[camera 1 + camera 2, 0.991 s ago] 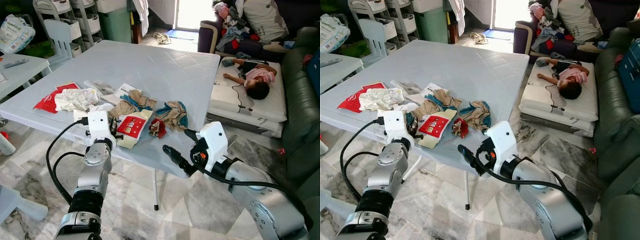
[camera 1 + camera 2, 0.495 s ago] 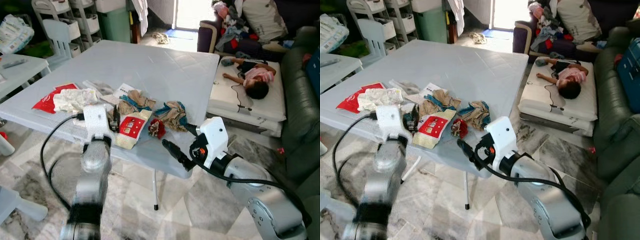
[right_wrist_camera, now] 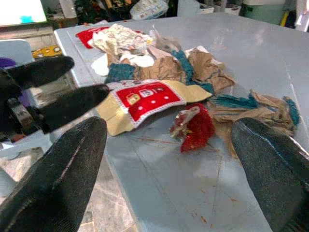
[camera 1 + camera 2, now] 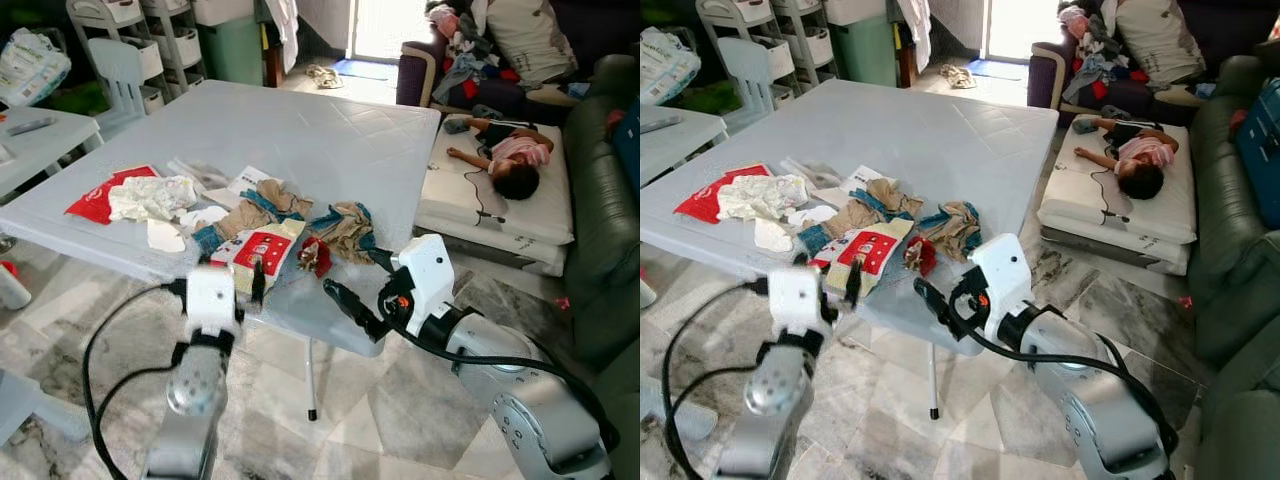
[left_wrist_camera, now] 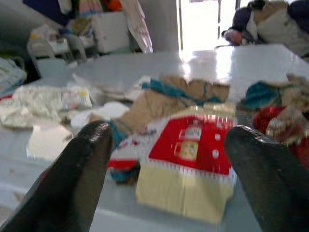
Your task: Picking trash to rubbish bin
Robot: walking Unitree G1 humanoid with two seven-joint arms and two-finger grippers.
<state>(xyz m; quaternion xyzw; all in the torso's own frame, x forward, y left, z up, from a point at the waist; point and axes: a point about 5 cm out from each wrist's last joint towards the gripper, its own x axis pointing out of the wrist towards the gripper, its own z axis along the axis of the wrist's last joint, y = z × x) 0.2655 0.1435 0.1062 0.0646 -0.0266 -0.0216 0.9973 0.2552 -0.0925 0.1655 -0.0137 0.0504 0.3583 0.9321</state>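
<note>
Left claw (image 4: pixel 256 287) is raised at the counter's (image 4: pixel 330 140) near edge, fingers spread, aimed at the red-and-cream packet (image 4: pixel 258 255) just ahead. Right claw (image 4: pixel 350 305) is level with the near edge toward the corner, also spread, pointing at the red wrapper (image 4: pixel 314 254). Trash is clustered along the near edge; the far half is bare. Open floor (image 4: pixel 360 400) below.

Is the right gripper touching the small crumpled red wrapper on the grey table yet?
Apart. In the right wrist view the small crumpled red wrapper lies on the grey table beyond the open right gripper, with bare tabletop showing between its fingers and the wrapper.
</note>
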